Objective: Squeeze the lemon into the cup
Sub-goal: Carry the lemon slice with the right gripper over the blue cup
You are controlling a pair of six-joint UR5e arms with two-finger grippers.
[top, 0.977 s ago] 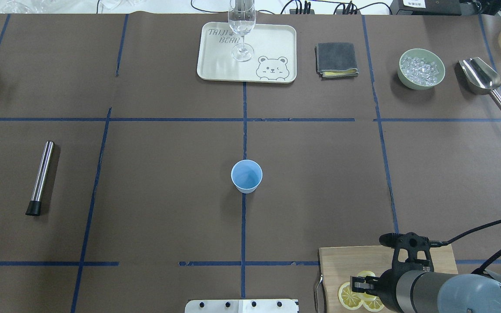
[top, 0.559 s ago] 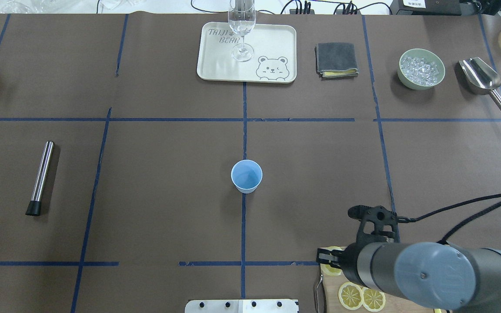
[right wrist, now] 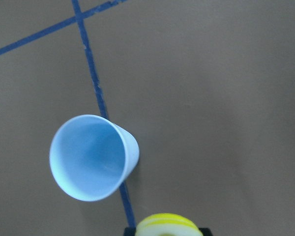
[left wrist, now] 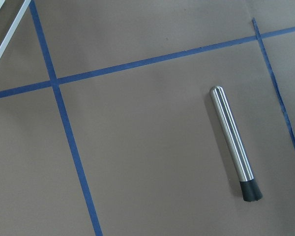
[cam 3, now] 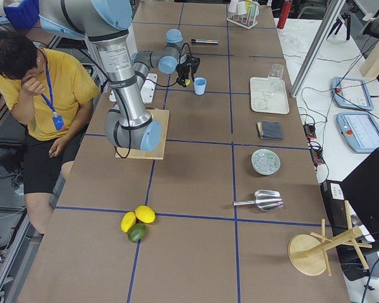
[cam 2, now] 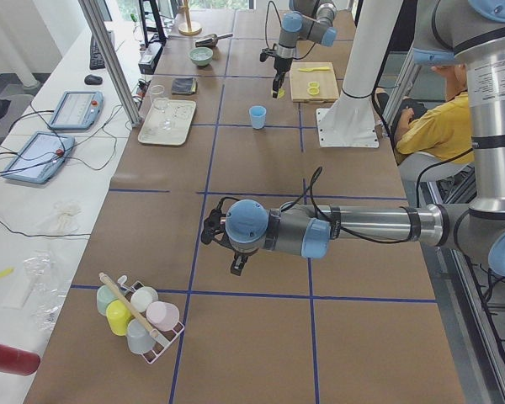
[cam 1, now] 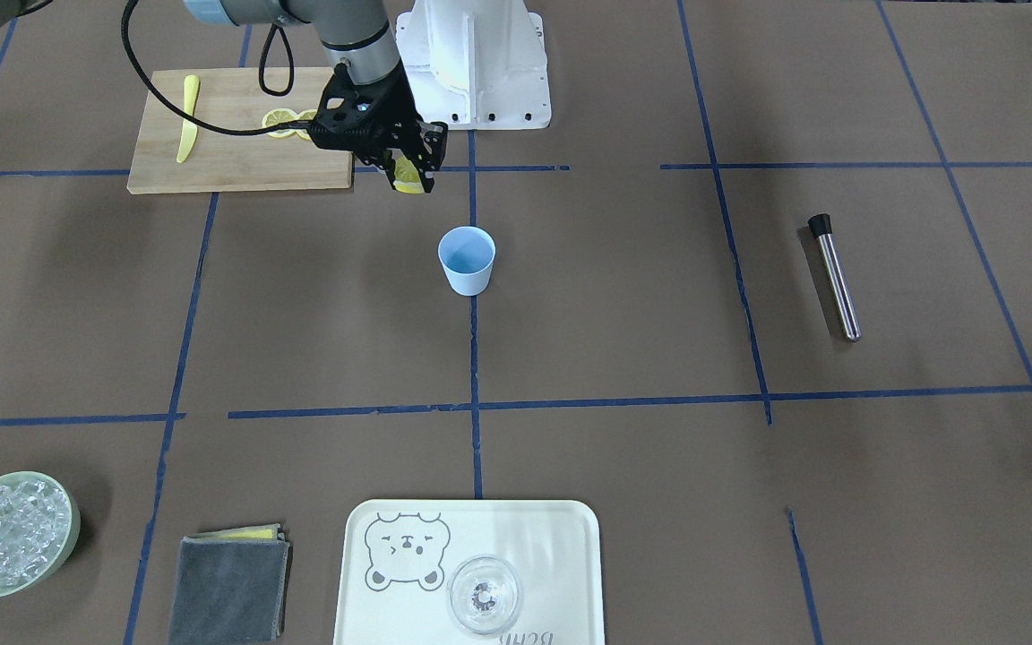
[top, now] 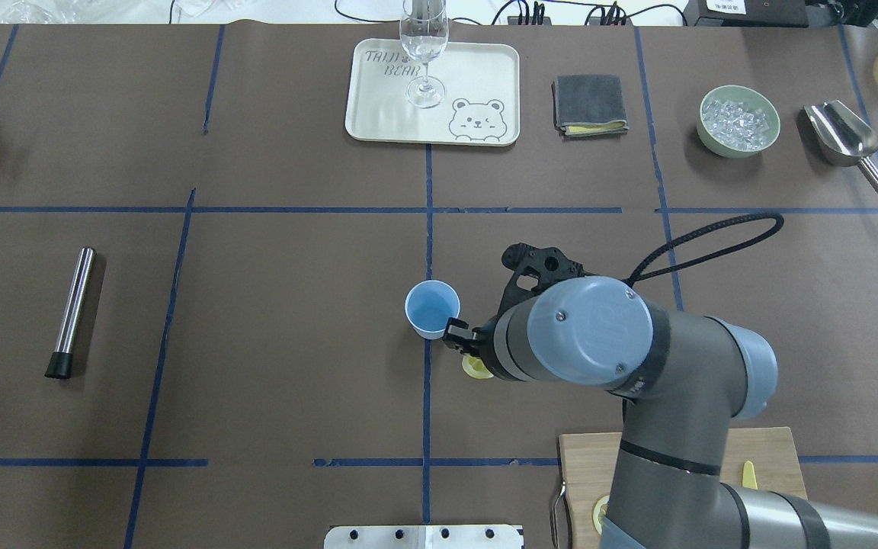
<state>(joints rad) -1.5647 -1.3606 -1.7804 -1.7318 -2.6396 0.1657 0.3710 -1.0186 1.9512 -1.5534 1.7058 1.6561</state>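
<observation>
Lemon slice [cam 1: 405, 176] up in the air over the brown-papered table [cam 1: 623, 296], clear of its surface. Stretched out from the near right across that table, the right arm [top: 591, 335], wrist bent downward. At the near right edge, a wooden cutting board [cam 1: 238, 152] carrying two more slices [cam 1: 281, 119] and a yellow knife [cam 1: 186, 116]. At the far middle, a cream bear tray [cam 1: 534, 537] bearing a clear glass [cam 1: 484, 595]. Near the table's centre, upright on a blue tape line, the pale blue cup [cam 1: 467, 260], mouth open upward. Just to the near right of the cup, the right gripper [cam 1: 410, 179]: jaws close together and clamped on the slice, which stands on edge between the fingertips with the yellow rind showing. Slice beside the cup's mouth rather than over it, apart from the cup. Far off at the left end, the left gripper [cam 2: 236, 265], high over the table near a steel rod [left wrist: 234, 142]; jaws too small to judge.
</observation>
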